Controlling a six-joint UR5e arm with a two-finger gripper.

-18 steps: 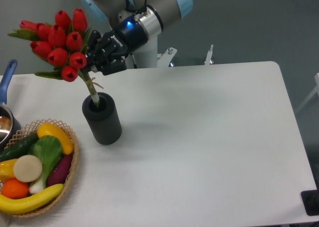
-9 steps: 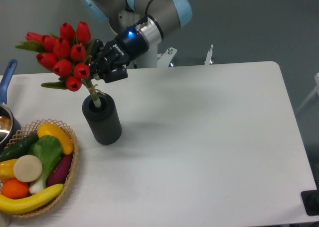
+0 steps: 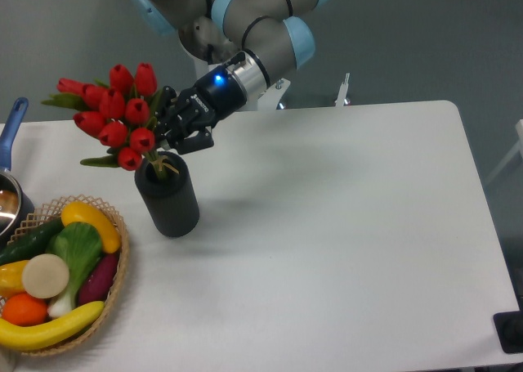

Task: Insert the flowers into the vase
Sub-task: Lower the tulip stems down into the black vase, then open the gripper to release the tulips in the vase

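The flowers (image 3: pixel 114 114), a tied bunch of red tulips with green leaves, lean up and to the left out of the vase (image 3: pixel 167 196). Their stems go down into its round mouth. The vase is a matte black cylinder standing upright on the white table, left of centre. My gripper (image 3: pixel 167 135) is black and comes in from the upper right. It is shut on the stems just above the vase rim, right under the blooms.
A wicker basket (image 3: pixel 114 286) of fruit and vegetables sits at the front left, close to the vase. A blue-handled metal pot (image 3: pixel 10 139) pokes in at the left edge. The arm's base stands behind the table's far edge.
The gripper has moved down and slightly right with the flowers. The stems have sunk deeper into the vase, and the blooms now sit close above its rim.
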